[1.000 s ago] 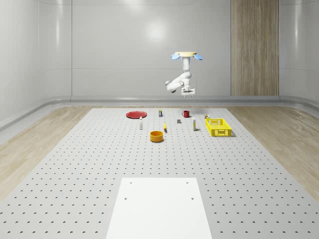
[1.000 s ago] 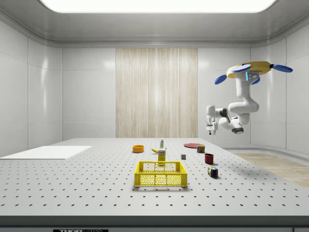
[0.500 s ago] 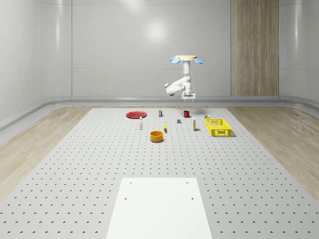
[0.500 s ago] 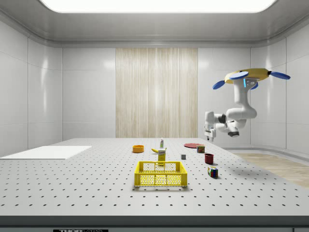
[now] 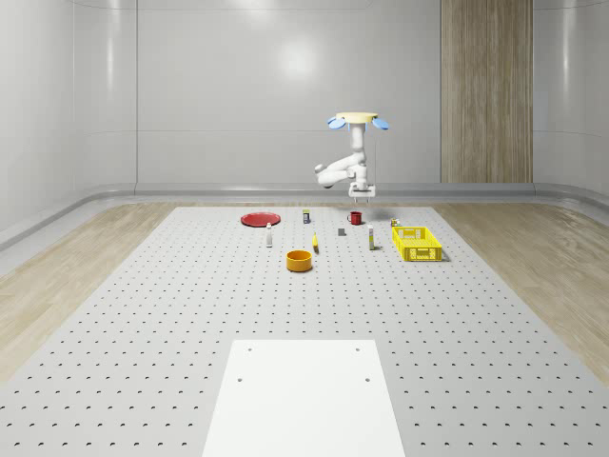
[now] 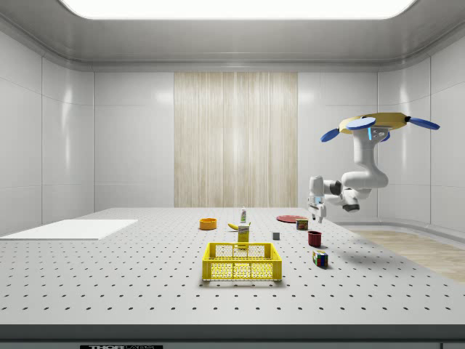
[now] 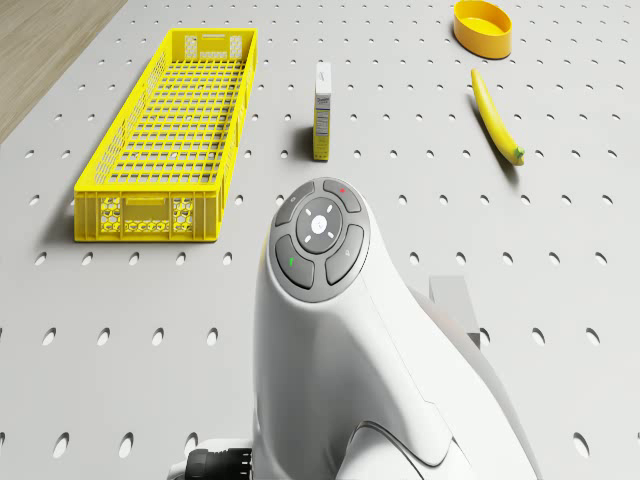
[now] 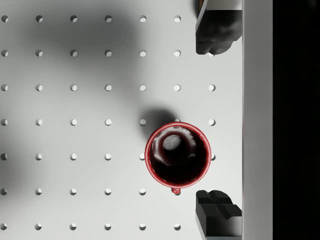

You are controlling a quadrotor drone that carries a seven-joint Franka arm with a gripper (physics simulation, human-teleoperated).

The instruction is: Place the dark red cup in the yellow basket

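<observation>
Dark red cup (image 8: 177, 155) standing upright on the perforated worktop (image 8: 75, 140), directly below the released hand (image 8: 216, 122); drone (image 6: 378, 122) hovering above. Likely rigid, light, glossy: grip across the rim wall, clear of the small handle (image 8: 175, 190).

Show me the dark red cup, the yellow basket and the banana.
dark red cup (image 8: 177, 156): wrist view, on its dark inside.
yellow basket (image 7: 147, 215): drone view, on its near end wall.
banana (image 7: 495, 115): drone view, mid-length on its peel.

orange bowl (image 5: 300, 260), banana (image 7: 496, 117), red plate (image 5: 259, 219)
</observation>
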